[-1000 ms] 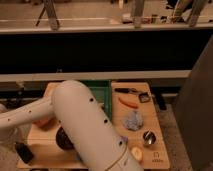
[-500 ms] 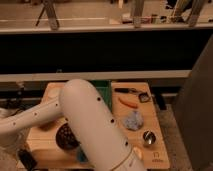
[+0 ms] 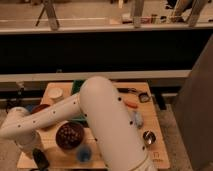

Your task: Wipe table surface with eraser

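Sweeping across the foreground, the robot's thick white arm (image 3: 105, 120) rises from the bottom edge, bends over the middle of the table and reaches back down to the left, hiding much of what lies under it. The table surface (image 3: 150, 117), light tan wood, spreads beneath it, with a dark wall and a pale rail behind. A green tray (image 3: 77, 88) shows at the back, mostly covered by the arm. A dark brown round bowl (image 3: 70, 136) sits toward the front left, just beside a small blue cup (image 3: 84, 154). A bluish-grey cloth (image 3: 137, 119) lies at the arm's right side, near a small metal cup (image 3: 149, 137) in front of it. A white cup (image 3: 56, 94) stands at the back left. An orange-handled tool (image 3: 131, 104) and a small dark pot (image 3: 144, 97) lie at the back right. The gripper (image 3: 40, 158) is low at the front-left corner of the table, left of the bowl, its pincer drawn together on the black eraser (image 3: 42, 162), which sits down at the wood there; the two dark shapes merge.
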`<state>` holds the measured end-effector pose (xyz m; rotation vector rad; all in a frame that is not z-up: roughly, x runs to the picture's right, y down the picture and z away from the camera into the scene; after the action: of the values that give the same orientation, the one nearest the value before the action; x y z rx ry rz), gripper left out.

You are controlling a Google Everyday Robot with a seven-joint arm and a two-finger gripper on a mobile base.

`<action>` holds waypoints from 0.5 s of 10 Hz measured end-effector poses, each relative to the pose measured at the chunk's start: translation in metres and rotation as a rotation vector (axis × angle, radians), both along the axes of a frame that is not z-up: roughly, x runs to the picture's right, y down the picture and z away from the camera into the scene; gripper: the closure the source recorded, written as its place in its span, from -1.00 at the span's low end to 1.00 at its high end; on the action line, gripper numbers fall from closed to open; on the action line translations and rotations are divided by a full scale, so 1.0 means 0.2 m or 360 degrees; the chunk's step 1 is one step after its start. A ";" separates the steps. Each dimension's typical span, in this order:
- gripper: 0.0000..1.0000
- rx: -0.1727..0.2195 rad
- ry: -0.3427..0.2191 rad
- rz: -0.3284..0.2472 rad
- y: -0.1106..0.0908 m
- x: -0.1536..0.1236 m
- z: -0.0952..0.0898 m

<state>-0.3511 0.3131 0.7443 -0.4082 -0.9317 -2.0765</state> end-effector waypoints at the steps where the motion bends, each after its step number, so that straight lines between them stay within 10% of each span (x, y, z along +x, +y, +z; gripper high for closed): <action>1: 1.00 0.0002 0.0032 0.0021 -0.03 0.05 0.03; 5: 1.00 0.0020 0.0084 0.0061 -0.22 0.14 0.19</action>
<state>-0.3224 0.2683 0.7823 -0.4328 -0.8882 -2.0263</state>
